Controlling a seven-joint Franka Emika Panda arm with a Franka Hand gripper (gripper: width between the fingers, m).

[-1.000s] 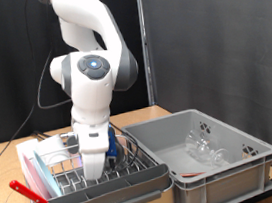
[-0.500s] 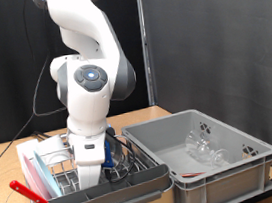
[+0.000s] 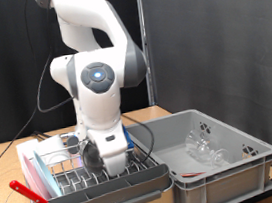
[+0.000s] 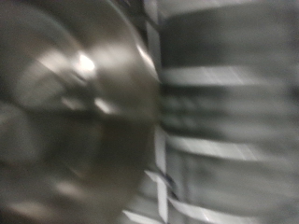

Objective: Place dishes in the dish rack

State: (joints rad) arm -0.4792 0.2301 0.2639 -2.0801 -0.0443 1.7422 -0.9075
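My wrist view is badly smeared: all I can make out is a big round shiny curve, the steel bowl [image 4: 70, 112], filling most of it, with blurred rack wires [image 4: 163, 177] beside it, and none of my fingers show clearly there. In the exterior view my own hand blocks the spot where the fingers work, so I cannot tell whether my gripper [image 3: 106, 162] is wide, narrow or closed on anything. Starting at that view's left, a red utensil [image 3: 29, 190] lies at the near left corner of the rack [image 3: 98, 192], its handle sticking out past the dark grey tray edge. Inside the rack, towards its left, sit pale bluish, pink and white pieces [image 3: 59, 167] that I cannot separate; the plate may be among them, too unclear to say. A small dark rounded shape [image 3: 72, 142] shows just left of my wrist, and I cannot say what it is. My gripper is low inside the rack, about its middle, among the wire prongs, with my arm rising above it. To the right, touching or just beside the rack, stands the grey bin [image 3: 235, 164]; in it lie a few clear glass pieces [image 3: 205, 149] towards the right side, their outlines hard to read against the grey wall.
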